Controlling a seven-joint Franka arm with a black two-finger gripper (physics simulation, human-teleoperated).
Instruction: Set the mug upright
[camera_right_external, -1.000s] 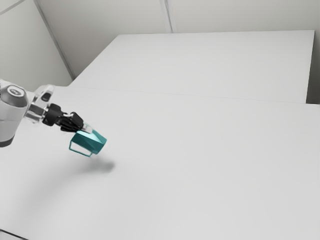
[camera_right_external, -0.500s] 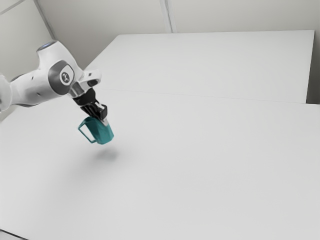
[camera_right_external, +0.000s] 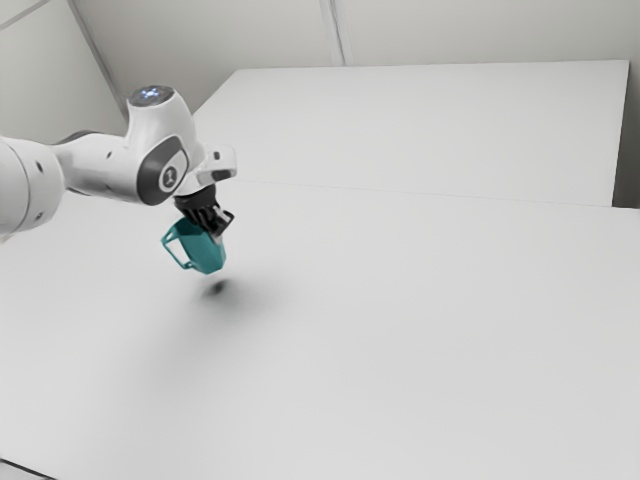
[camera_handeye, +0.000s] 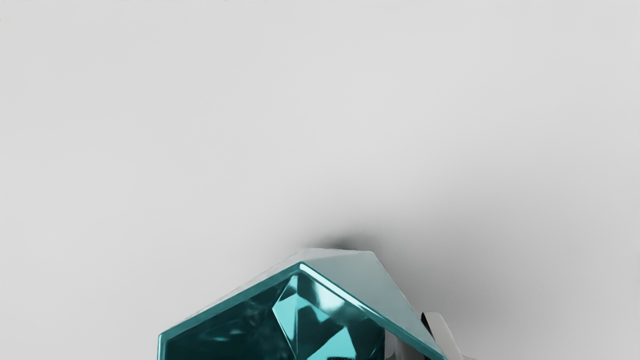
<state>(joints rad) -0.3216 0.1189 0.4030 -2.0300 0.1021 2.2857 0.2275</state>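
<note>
My gripper (camera_right_external: 222, 226) points down at the exterior view's left, shut on the rim wall of the teal mug (camera_right_external: 206, 254). The mug hangs a little above the table, tilted, its mouth up by the fingers and its handle toward the exterior view's left. In the wrist view the faceted mug (camera_handeye: 370, 285) shows its open mouth and hollow inside. There the gripper (camera_handeye: 417, 344) pinches the wall, one pale finger outside it and the other inside. The handle is hidden in the wrist view.
A wide white table (camera_right_external: 400, 340) lies under the mug, with the mug's dark shadow close below its base. Another white surface (camera_right_external: 420, 130) stands behind it, against pale walls. A thin dark line crosses the exterior view's lower left corner.
My arm has swung toward the exterior view's right, carrying the mug. The hand has turned to point more downward, and the mug has gone from strongly tipped to less tilted, its shadow now closer.
</note>
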